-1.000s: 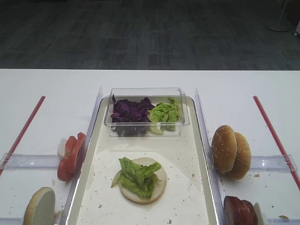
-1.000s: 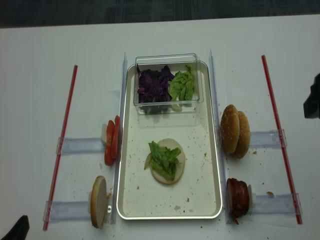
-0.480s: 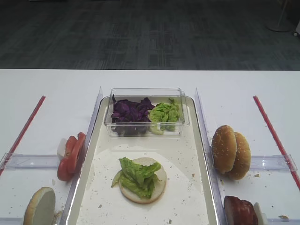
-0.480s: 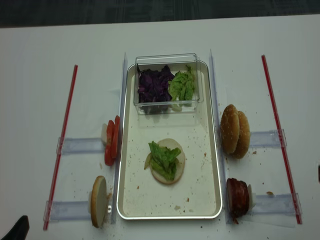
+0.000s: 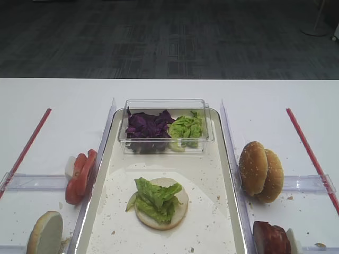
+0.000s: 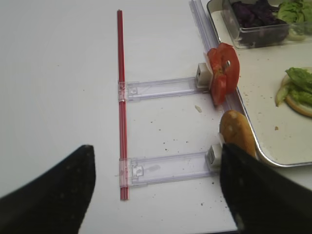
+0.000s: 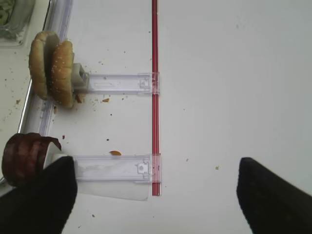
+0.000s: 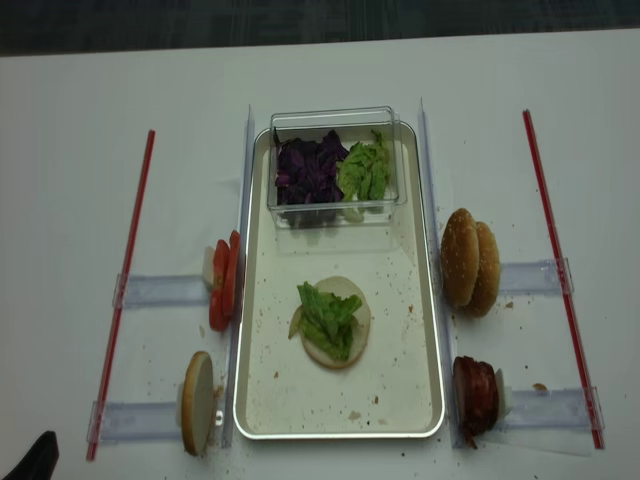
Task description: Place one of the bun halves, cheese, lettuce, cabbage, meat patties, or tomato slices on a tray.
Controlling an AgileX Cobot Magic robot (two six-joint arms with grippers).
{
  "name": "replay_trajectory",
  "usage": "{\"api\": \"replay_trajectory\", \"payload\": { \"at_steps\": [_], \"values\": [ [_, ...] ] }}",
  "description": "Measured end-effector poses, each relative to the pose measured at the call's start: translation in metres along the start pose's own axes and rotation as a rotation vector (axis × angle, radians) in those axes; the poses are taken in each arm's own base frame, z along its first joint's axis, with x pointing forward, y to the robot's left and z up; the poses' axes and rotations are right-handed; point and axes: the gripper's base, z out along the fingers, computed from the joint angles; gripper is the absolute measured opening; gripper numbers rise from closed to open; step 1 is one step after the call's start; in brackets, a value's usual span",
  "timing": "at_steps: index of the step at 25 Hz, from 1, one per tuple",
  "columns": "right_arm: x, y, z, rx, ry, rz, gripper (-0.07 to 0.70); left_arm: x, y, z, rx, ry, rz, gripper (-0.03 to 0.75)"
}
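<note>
The cream tray [image 5: 229, 159] [image 8: 437, 330] holds a bun half [image 5: 179, 207] topped with lettuce [image 5: 153, 197]. More lettuce [image 5: 186, 128] and purple cabbage [image 5: 145, 127] fill a clear box. Right of the tray stand two bun halves [image 5: 260, 171] [image 7: 51, 68] and the meat patties [image 5: 271, 238] [image 7: 24, 158]. On its left are tomato slices [image 5: 80, 176] [image 6: 224, 70] and another bun half [image 5: 45, 235] [image 6: 236, 131]. Cheese is out of view. My right gripper [image 7: 156, 204] hangs open over bare table right of the patties. My left gripper [image 6: 156, 195] is open, empty, left of that bun half.
The clear box [image 5: 165, 108] sits at the tray's far end. Red strips [image 8: 122, 290] [image 8: 560, 270] run along both sides. Clear plastic holders [image 7: 117, 83] [image 6: 161, 87] lie between strips and tray. Crumbs dot the tray and table.
In the second overhead view, the right arm's dark end slid down the right edge and left the picture. The food has not moved.
</note>
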Motion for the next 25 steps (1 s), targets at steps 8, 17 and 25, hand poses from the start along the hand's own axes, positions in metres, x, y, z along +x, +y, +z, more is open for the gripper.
{"api": "replay_trajectory", "payload": {
  "at_steps": [8,17,25],
  "values": [
    [0.015,0.000,-0.003,0.017,-0.108,-0.006,0.678,0.000,0.000,0.000,0.000,0.000,0.000,0.491],
    [0.021,-0.004,-0.010,0.025,-0.169,0.012,0.678,0.000,0.000,0.000,0.000,0.000,0.000,0.491],
    [0.022,-0.004,-0.010,0.016,-0.172,0.008,0.678,0.000,0.000,0.000,0.000,0.000,0.000,0.491]
  ]
}}
